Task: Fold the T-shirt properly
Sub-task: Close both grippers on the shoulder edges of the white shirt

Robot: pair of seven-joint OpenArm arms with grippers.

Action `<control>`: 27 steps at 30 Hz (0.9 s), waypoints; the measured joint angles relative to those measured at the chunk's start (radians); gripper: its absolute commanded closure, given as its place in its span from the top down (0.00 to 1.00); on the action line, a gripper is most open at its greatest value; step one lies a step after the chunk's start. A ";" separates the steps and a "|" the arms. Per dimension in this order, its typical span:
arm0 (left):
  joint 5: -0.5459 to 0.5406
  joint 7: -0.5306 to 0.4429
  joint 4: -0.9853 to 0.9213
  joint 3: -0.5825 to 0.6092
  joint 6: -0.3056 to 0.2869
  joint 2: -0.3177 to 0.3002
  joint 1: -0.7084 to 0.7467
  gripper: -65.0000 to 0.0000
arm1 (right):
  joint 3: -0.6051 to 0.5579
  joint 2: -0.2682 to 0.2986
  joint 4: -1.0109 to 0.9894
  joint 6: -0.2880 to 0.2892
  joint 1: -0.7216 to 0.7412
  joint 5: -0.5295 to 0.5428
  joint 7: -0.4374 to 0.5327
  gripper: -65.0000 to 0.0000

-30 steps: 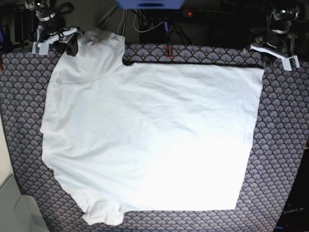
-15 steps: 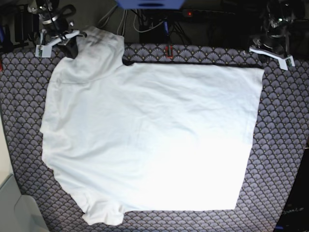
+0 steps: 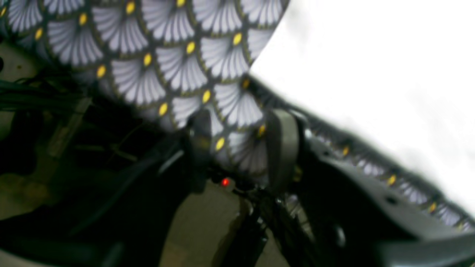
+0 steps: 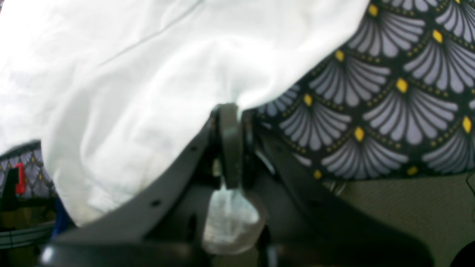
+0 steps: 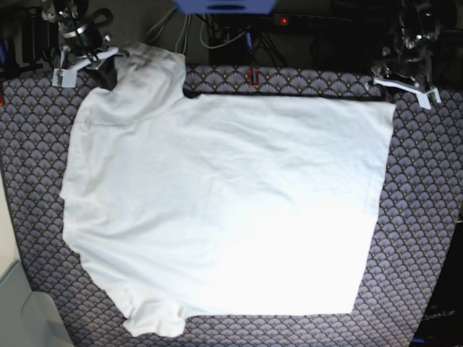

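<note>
The T-shirt (image 5: 224,210) lies spread flat on the bench (image 5: 427,217), which is covered by a cloth with a grey fan-scale pattern and yellow dots. All positions below are given relative to the T-shirt.

Right pincer (image 4: 232,111): located at the T-shirt's far sleeve, at the upper left corner of the base view. The fingers are pressed together with a fold of the white sleeve fabric pinched between them. The sleeve is not raised off the bench at this point.

Left pincer (image 3: 241,148): located just beyond the T-shirt's far hem corner, at the upper right of the base view. The two fingers (image 3: 282,148) stand apart with a clear gap. Only the patterned cloth shows through that gap. The pincer grasps nothing, and the T-shirt's edge lies beside it, apart from the fingers.
</note>
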 measured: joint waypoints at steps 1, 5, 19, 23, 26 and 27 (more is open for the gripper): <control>0.000 0.000 -0.002 0.000 -0.002 0.000 -0.013 0.38 | 0.000 0.000 -0.001 0.000 0.000 0.000 0.002 0.00; -0.003 0.000 -0.005 0.000 -0.001 0.000 -0.037 0.38 | -0.001 0.000 -0.002 0.000 0.000 0.000 0.005 0.00; -0.003 -0.035 -0.117 0.003 -0.005 -0.001 -0.117 0.38 | -0.001 0.000 -0.003 0.000 0.002 0.000 0.005 0.00; -0.003 -0.057 -0.117 -0.005 -0.006 0.016 -0.110 0.38 | -0.001 0.000 -0.003 0.000 0.002 0.000 0.005 0.00; -0.003 -0.056 -0.119 -0.001 -0.005 0.017 -0.110 0.38 | -0.002 0.000 -0.003 0.000 0.002 0.000 0.005 0.00; -0.003 -0.056 -0.119 -0.001 -0.005 0.017 -0.110 0.38 | -0.002 0.000 -0.003 0.000 0.002 0.000 0.005 0.00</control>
